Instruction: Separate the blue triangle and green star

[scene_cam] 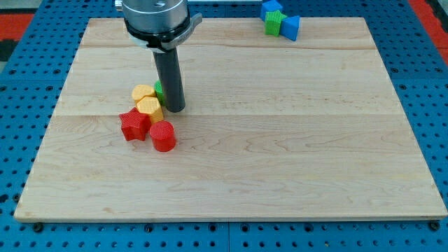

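Note:
The green star [273,24] sits at the view's top right edge of the wooden board [280,140]. The blue triangle [290,27] touches its right side. A second blue block [271,8] touches the star from above, off the board's edge. My tip [174,109] rests on the board at centre left, far from these blocks. It stands just right of a cluster of yellow, red and green blocks.
The cluster holds two yellow blocks [143,93] [150,107], a red star [134,124], a red cylinder [163,136] and a green block [159,89] mostly hidden behind the rod. Blue pegboard surrounds the board.

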Controlling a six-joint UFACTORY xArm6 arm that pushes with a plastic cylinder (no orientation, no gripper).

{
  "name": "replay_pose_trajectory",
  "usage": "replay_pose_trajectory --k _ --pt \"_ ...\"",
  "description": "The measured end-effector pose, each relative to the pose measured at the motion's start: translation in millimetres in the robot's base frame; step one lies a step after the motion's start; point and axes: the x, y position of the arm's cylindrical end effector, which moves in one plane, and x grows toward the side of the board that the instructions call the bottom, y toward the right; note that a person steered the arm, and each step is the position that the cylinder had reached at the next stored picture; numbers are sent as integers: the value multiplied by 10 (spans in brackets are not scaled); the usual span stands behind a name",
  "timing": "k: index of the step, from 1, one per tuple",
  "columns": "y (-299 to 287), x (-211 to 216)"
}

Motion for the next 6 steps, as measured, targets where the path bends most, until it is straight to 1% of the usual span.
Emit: replay_pose_trajectory --k 1,2,3,4,5,6 --pt "839 -379" --pt "2186 -567" --pt "3113 -1367" --pt "2724 -2175" --pt "1812 -2360" --pt "1258 -1672"
